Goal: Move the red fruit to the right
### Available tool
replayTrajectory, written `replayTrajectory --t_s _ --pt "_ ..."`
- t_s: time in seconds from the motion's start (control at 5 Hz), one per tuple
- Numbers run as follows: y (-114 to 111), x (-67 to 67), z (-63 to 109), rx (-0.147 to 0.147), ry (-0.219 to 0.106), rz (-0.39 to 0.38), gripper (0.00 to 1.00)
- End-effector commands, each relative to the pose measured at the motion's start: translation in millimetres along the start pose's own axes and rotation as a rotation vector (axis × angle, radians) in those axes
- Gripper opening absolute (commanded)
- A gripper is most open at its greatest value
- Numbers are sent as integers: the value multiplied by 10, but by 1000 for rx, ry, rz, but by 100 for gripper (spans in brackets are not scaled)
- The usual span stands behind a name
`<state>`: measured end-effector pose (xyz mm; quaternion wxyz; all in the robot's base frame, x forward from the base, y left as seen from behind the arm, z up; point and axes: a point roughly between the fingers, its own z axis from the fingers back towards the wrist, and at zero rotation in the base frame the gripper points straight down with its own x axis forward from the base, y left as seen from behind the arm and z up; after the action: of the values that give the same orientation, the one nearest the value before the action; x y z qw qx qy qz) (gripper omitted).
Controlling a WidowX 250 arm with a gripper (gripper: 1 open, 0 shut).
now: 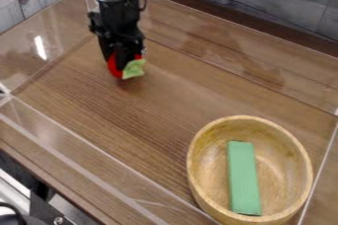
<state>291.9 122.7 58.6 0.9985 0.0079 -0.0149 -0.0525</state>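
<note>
Counts: one red fruit [129, 67], one wooden bowl [254, 164], one green block [243, 176], one claw [125, 63].
Claw: points straight down at the far left of the bench [158, 120], its fingers narrowed and clamped around the red fruit.
Red fruit: between the claw's fingers, green cap at its lower right, seemingly just clear of the bench.
Green block: lies flat inside the wooden bowl, near right corner, well apart from the claw.
</note>
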Motion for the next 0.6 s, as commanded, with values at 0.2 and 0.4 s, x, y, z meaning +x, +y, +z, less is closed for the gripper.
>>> replayTrajectory --t_s 0.2,0.4 --pt "-181 70 445 25 -98 -21 0" --pt "-440 11 442 7 -92 -92 0"
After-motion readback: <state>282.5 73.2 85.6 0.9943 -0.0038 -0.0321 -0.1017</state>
